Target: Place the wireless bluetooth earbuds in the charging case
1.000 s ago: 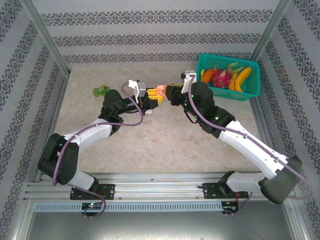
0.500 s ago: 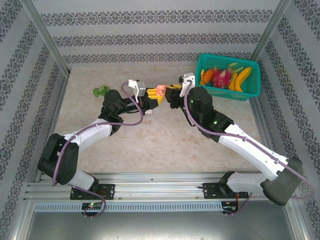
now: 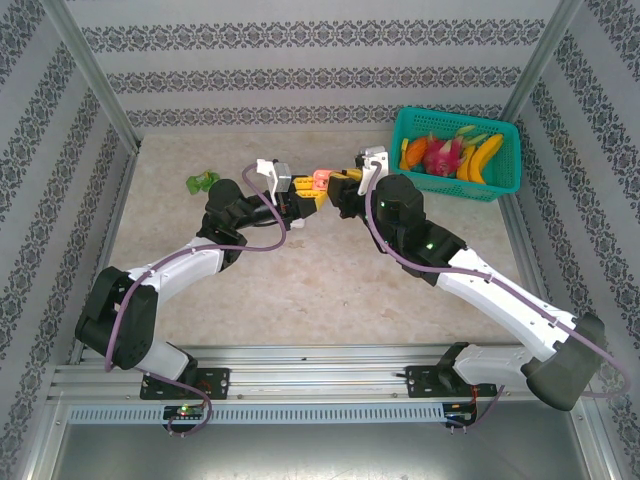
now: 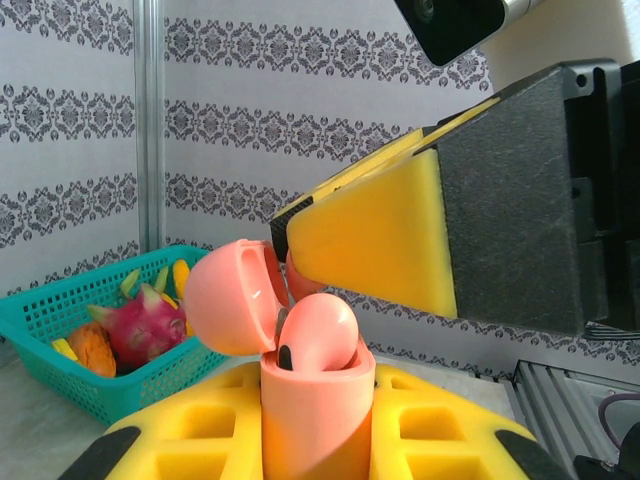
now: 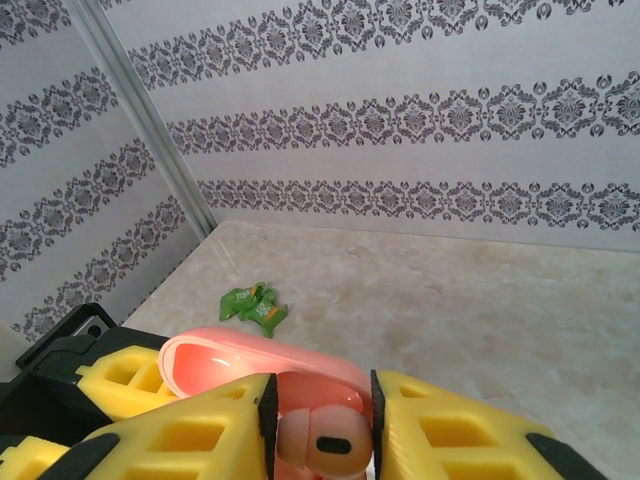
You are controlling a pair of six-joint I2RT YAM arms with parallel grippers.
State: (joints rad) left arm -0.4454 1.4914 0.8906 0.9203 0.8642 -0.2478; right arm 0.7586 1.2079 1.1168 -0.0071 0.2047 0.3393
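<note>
A pink charging case (image 4: 315, 420) stands upright between the yellow pads of my left gripper (image 4: 318, 445), which is shut on it. Its lid (image 4: 225, 300) hangs open to the left. One pink earbud (image 4: 320, 330) sits in the case's mouth, rounded head up. From above, the case (image 3: 322, 180) is held over the far middle of the table, where the left gripper (image 3: 306, 200) and right gripper (image 3: 343, 183) meet. In the right wrist view the earbud (image 5: 335, 445) fills the gap between the pads of my right gripper (image 5: 322, 440), below the open lid (image 5: 250, 355).
A teal basket (image 3: 505, 180) of fruit stands at the far right, close behind the right arm. A green wrapper (image 3: 203, 182) lies on the table at the far left. Patterned walls close in the table on three sides.
The right arm has pushed a little further toward the left gripper, bringing the earbud to the case. The left arm has held still with the case.
</note>
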